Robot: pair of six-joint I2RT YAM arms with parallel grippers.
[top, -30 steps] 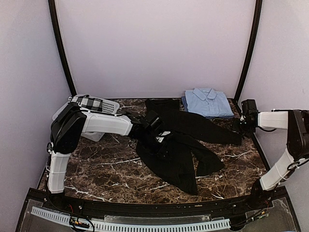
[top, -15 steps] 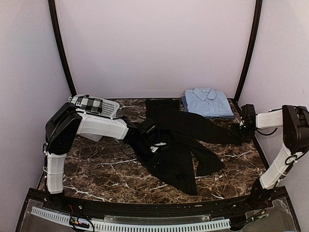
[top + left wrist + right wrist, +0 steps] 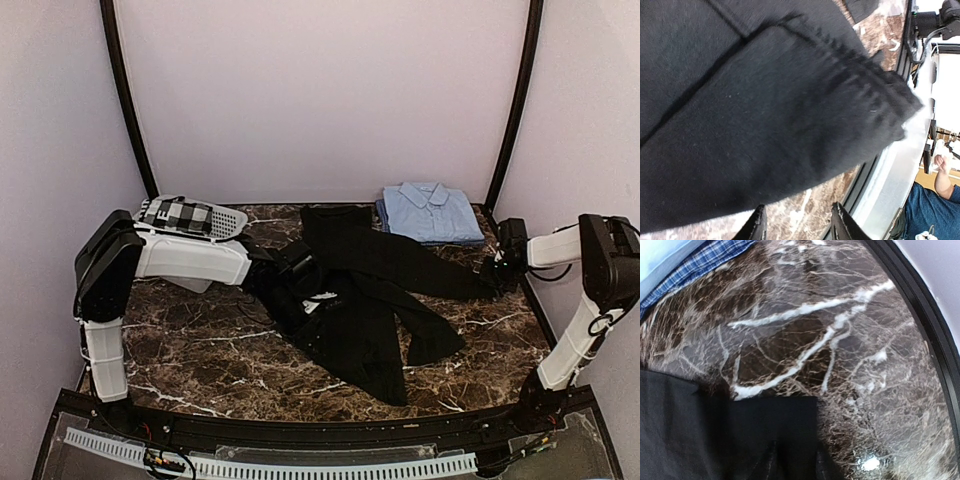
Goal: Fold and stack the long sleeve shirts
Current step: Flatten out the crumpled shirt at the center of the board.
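Since I cannot tell whether either tool grips the black shirt (image 3: 350, 310), its cuff (image 3: 775, 430) at the tips of the right tool (image 3: 495, 268), its body under the left tool (image 3: 799, 210), I'd confirm both pinches before stretching

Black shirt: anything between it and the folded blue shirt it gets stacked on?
Nothing visible. The black shirt lies spread just left of and in front of the folded blue shirt, whose top carries nothing.
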